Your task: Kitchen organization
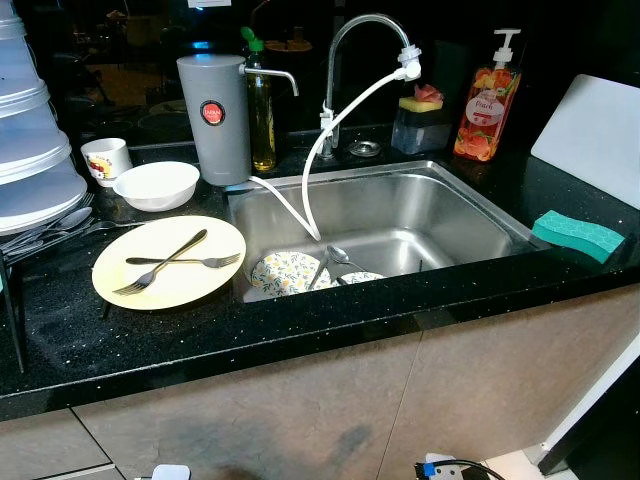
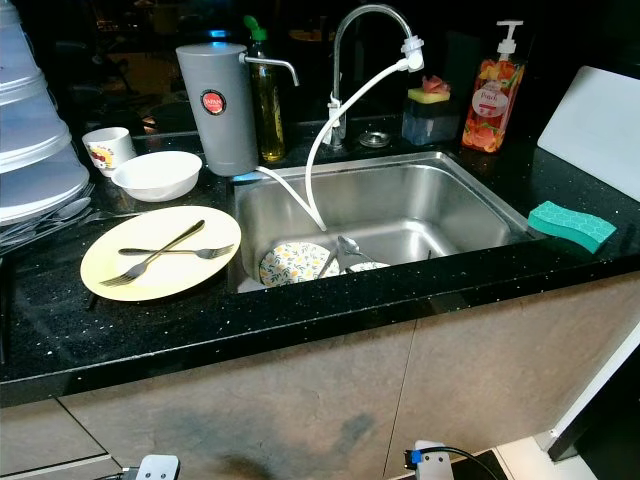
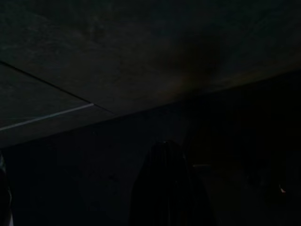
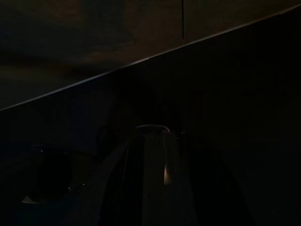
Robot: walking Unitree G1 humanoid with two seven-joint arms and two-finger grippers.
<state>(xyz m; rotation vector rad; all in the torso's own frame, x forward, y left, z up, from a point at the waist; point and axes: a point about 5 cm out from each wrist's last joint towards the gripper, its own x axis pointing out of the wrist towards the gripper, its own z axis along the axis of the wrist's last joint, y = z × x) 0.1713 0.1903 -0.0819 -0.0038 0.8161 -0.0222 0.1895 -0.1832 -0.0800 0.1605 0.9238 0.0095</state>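
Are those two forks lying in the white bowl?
No, the two forks lie crossed on the yellow plate, beside the white bowl.

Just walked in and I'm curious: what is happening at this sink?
Nothing is being handled at this moment. The robot faces a kitchen counter, both arms hanging low in the dark by the cabinet front. Two forks lie crossed on a yellow plate left of the sink. A patterned dish and a spoon sit in the basin. A green sponge lies on its right.
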